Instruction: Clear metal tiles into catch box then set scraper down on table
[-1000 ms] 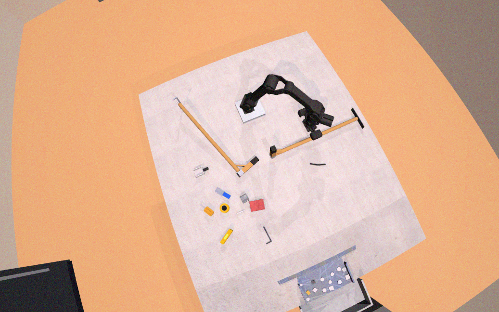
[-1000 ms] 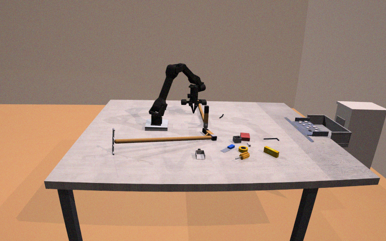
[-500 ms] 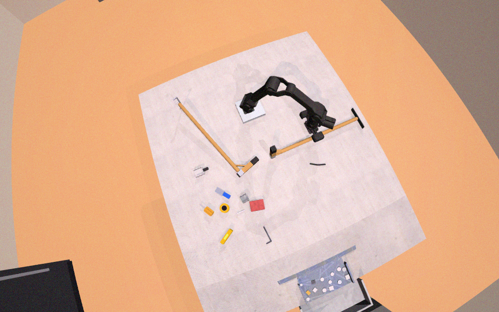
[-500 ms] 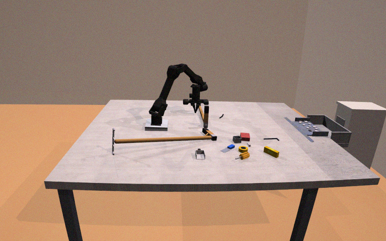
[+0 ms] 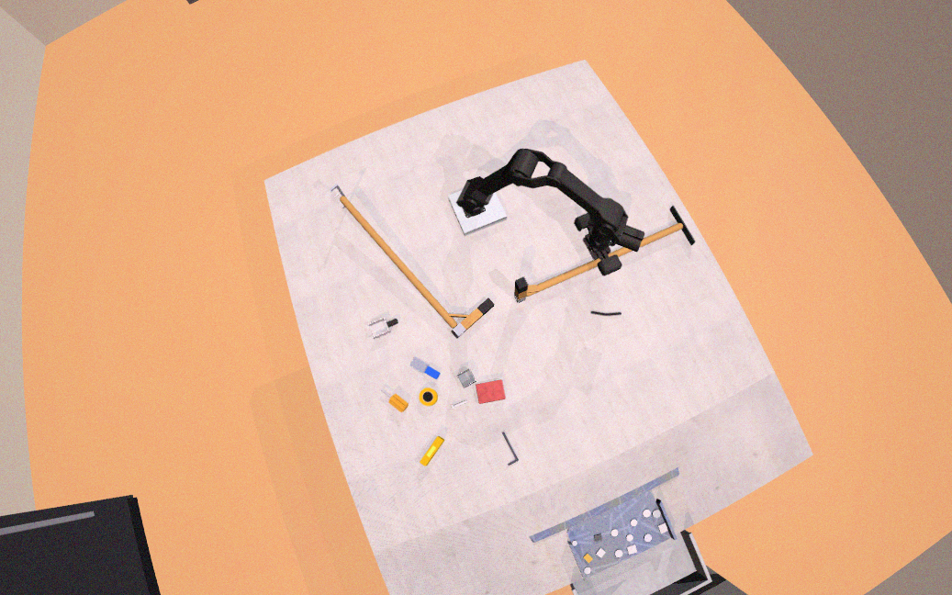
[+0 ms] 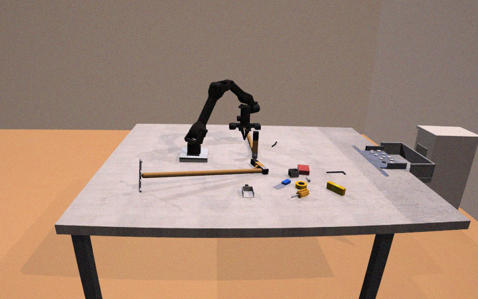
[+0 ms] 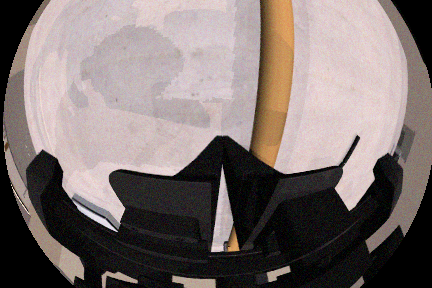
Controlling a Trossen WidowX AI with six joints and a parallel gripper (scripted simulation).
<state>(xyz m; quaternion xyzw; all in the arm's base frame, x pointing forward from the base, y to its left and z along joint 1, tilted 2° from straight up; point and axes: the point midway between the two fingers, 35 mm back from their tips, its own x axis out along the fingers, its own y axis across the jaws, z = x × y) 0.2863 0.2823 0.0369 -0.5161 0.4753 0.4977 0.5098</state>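
Observation:
My gripper (image 5: 599, 253) (image 6: 244, 138) (image 7: 222, 141) is shut and empty. It hangs above the table beside the wooden handle of a long tool (image 5: 564, 276) (image 6: 250, 142) (image 7: 276, 64) with a solid black blade and an upright grip block. A second long tool (image 5: 397, 259) (image 6: 203, 172) with a pale metal head lies to the other side of the arm base. The steel plate (image 5: 597, 518) (image 6: 373, 160) carries several pale tiles (image 5: 631, 549), an orange tile (image 5: 588, 557) and a dark tile (image 5: 597, 537). The catch box (image 5: 697, 558) (image 6: 420, 170) stands at its far end.
Between the tools and the plate lie a red block (image 5: 490, 391) (image 6: 303, 169), a grey open box (image 5: 465, 377), a yellow ring (image 5: 428, 397), a blue-handled blade (image 5: 431, 372), a yellow bar (image 5: 431, 450) and a hex key (image 5: 509, 446). A short black rod (image 5: 605, 312) lies near the black-bladed tool.

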